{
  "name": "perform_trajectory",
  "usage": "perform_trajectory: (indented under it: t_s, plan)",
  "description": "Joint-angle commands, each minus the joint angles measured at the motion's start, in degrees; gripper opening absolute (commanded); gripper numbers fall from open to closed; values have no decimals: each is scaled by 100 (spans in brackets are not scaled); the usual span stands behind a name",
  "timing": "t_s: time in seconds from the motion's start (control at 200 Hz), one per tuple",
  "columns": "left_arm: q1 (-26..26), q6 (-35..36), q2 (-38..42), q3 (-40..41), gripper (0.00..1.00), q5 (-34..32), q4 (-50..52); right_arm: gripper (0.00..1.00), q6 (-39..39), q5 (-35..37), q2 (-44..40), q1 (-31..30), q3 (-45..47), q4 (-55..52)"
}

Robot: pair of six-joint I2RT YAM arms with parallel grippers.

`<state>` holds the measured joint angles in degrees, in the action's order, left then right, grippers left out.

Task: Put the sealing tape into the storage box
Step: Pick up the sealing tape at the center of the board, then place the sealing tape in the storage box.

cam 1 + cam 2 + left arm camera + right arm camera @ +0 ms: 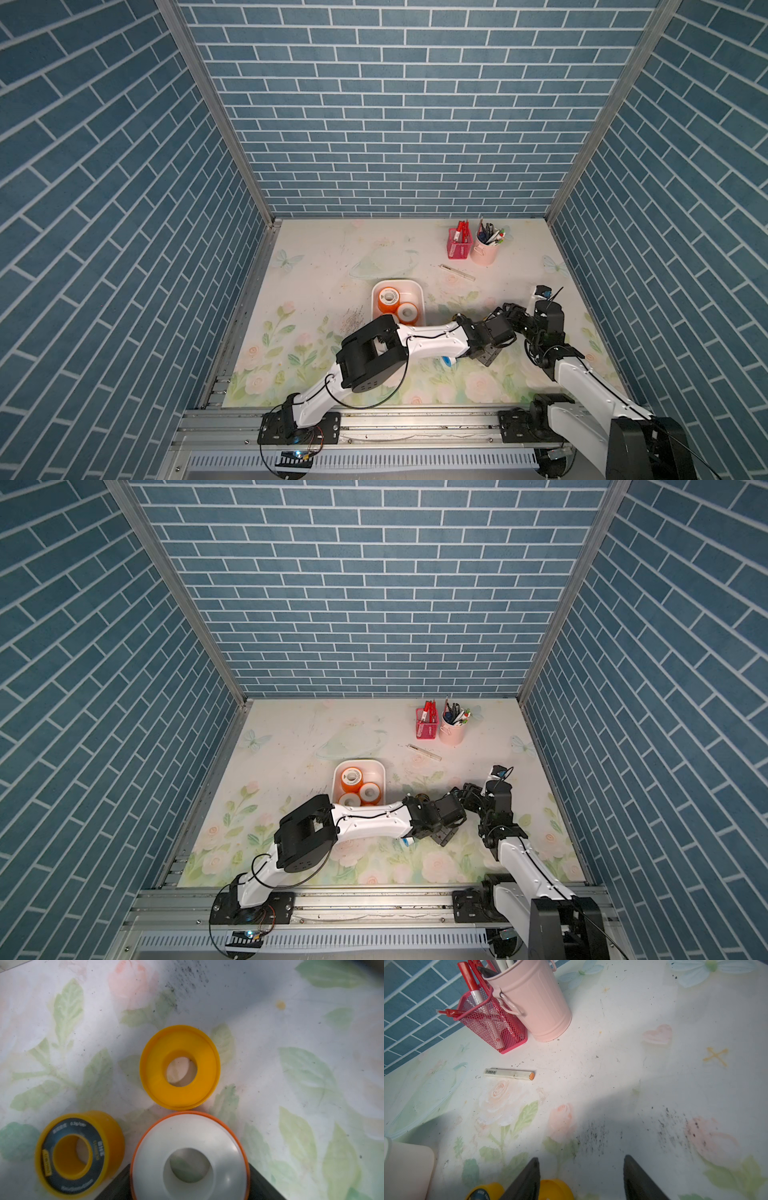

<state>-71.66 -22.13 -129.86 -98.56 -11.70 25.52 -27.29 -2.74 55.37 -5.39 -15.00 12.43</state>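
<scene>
While my L claw (189, 1165) pinches orange-rimmed spool (187, 1136) by its rim, flat face toward wrist, storage box (420, 299) sits behind claw, back along my forearm, near elbow. Judge next: lift, swing back over box. R claw (581, 1176) spread, empty.

Yellow tape spool (108, 1136): dark label (62, 1132) reads "0.3g/cm", the rest of its print is too blurred. Marker (509, 1074) carries a barcode (491, 1072), digits unreadable. Ruler (457, 272) markings too small to read.
</scene>
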Motion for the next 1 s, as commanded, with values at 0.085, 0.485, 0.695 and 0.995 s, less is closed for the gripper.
perform_trajectory:
  t_s: [0.085, 0.485, 0.695, 0.995]
  plan:
    - [-94, 86, -38, -87, 72, 42, 85, 64, -128, -69, -35, -15, 59, 105]
    - [-199, -107, 822, 443, 69, -154, 85, 64, -128, -68, -52, -15, 59, 100]
    - [-206, -322, 1786, 1164, 69, -511, -66, 64, -128, -75, -53, -17, 59, 100]
    - [352, -983, 3184, 2327, 69, -1121, 374, 64, -123, -87, -53, -19, 68, 110]
